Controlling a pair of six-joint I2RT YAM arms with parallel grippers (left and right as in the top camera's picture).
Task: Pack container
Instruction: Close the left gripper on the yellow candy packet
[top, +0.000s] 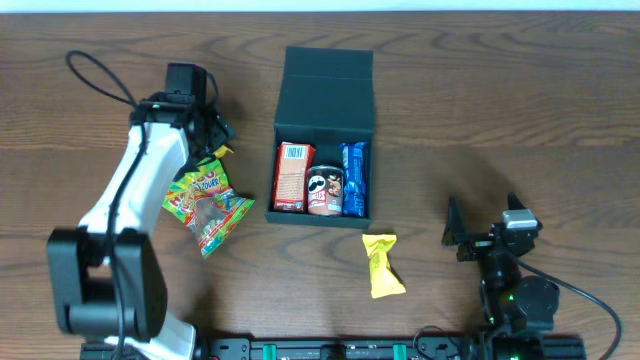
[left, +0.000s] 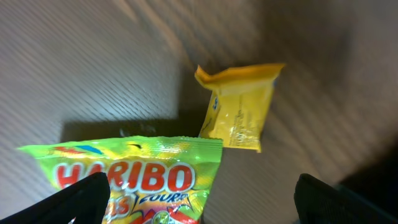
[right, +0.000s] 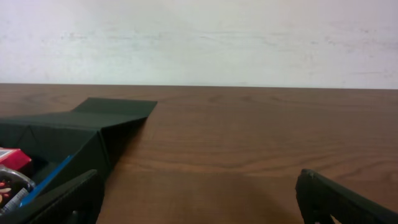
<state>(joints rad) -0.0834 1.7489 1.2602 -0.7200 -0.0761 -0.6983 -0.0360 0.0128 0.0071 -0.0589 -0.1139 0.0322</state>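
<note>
The dark container (top: 328, 90) stands open at mid-table, its lid flap lying back. Inside stand a red-and-white box (top: 292, 177), a Pringles can (top: 325, 190) and a blue packet (top: 354, 180). A yellow packet (top: 382, 264) lies in front of it. A Haribo bag (top: 207, 205) lies to the left, with a small yellow packet (top: 222, 152) at its far end. My left gripper (top: 217, 135) is open above them; its wrist view shows the Haribo bag (left: 137, 177) and the small yellow packet (left: 239, 106) between the open fingers (left: 205, 208). My right gripper (top: 483, 222) is open and empty.
The right wrist view shows the container (right: 74, 134) at the left, bare wooden table ahead between the open fingers (right: 202, 199), and a white wall behind. The left arm's cable (top: 100, 75) loops over the table at the far left.
</note>
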